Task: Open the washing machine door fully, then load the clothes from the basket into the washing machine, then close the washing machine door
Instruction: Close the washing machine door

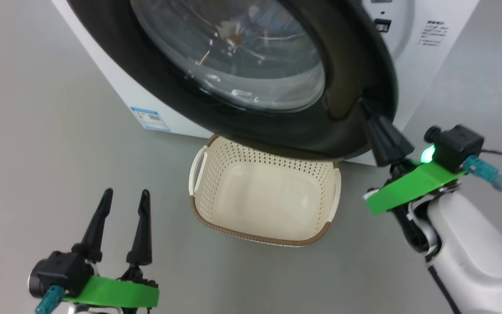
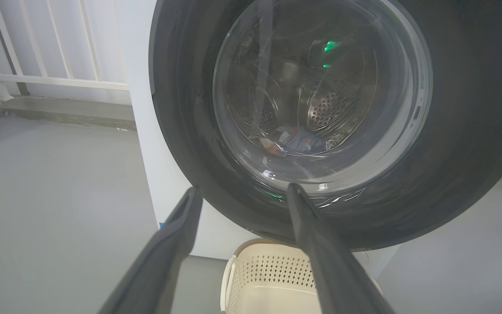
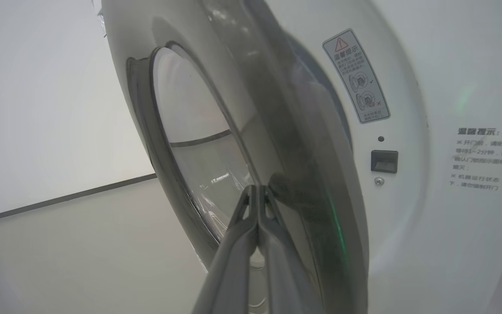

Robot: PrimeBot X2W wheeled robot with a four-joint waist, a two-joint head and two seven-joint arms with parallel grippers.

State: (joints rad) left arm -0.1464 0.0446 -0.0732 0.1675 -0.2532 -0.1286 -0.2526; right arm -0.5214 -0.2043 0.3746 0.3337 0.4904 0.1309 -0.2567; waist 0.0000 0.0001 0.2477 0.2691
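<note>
Nearest to us, the left gripper [image 1: 127, 192] hangs well short of the washing machine door [image 1: 347, 87], off its lower left. Its two dark fingers are spread wide apart with nothing between them. In the left wrist view that same left gripper [image 2: 243, 188] points up at the door's [image 2: 181, 109] lower rim.

A little farther on, the basket [image 1: 268, 159] sits on the grey floor [image 1: 37, 131] just under the door's bottom edge. Its far end is tucked beneath the door, and its pale bottom is plain to see. The left wrist view shows the basket [image 2: 273, 270] below the door as well.

The right gripper [image 1: 364, 107] reaches up to the door's right rim with its fingers pressed together, and the tips meet the glossy black ring. From the right wrist, we see the right gripper [image 3: 255, 187] set against the door [image 3: 286, 174].

The door stands a little off the washing machine [image 1: 412, 65] on that right side. This leaves the dark latch slot [image 3: 384, 161] uncovered on the white front just beyond the door's edge.

Farthest, behind the door's glass, the clothes [image 2: 294, 141] lie low in the perforated steel drum [image 2: 334, 100].
</note>
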